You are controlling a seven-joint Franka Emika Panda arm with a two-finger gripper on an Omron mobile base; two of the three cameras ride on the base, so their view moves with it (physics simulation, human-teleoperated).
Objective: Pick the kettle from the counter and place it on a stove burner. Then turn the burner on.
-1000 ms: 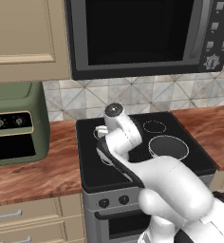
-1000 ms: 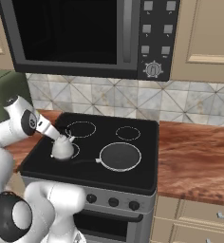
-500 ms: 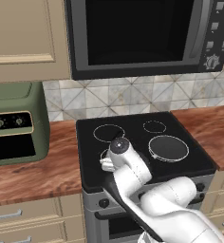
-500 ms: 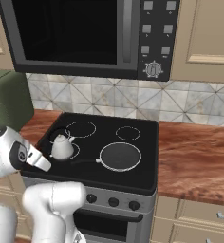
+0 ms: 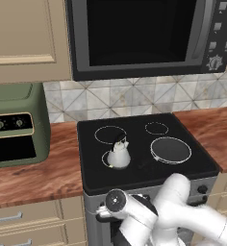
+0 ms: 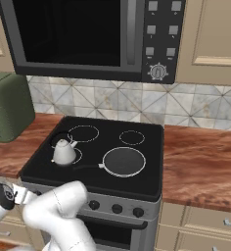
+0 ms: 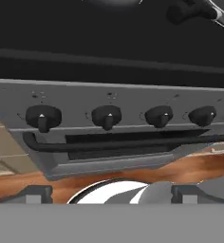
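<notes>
On the stove's front-left burner (image 5: 111, 159) sits the kettle (image 5: 119, 154), upright, its spout toward the back. Well below and in front of it, the jaws (image 7: 111, 193) face the row of dark knobs (image 7: 108, 116) on the stove's front panel, spread apart with nothing between them. Reddish worktop (image 5: 33, 173) flanks the stove.

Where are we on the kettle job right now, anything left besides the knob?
Placing looks done: the kettle sits on the front-left stove burner, free of the arm. In hand: the gripper has dropped in front of the stove, facing the row of knobs, jaws apart and touching none. Left: turn the knob for that burner; which one that is, I cannot tell.
</notes>
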